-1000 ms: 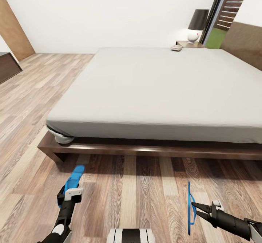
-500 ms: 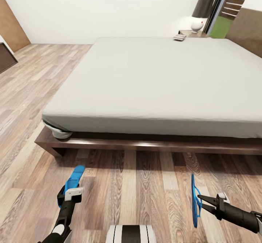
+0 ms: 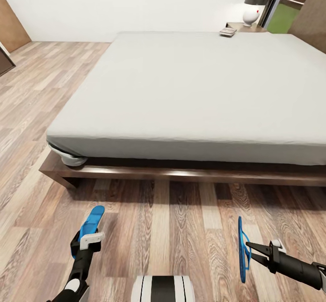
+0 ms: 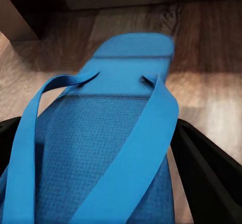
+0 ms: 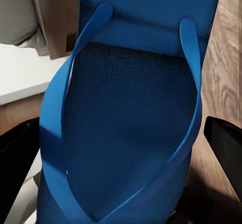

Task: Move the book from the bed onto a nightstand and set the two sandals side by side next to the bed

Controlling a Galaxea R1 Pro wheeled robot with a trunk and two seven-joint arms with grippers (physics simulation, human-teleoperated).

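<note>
- One blue sandal (image 3: 92,222) is grasped in the left pincer (image 3: 89,242), lying roughly flat above the floor (image 3: 163,216) just short of the bed (image 3: 190,93).
- The other sandal (image 3: 243,248) is grasped on edge in the right pincer (image 3: 251,250), well apart from the first.
- Both are judged light and bendy, so a hold across the sole is advised, not the soft straps.
- The book (image 3: 227,32) lies at the bed's far edge; no writing can be read.

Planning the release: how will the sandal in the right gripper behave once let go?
The sandal hangs on edge in the right gripper, so it will probably tip flat. It looks thin and light, likely settling without bouncing. Its flat sole should not roll.
</note>
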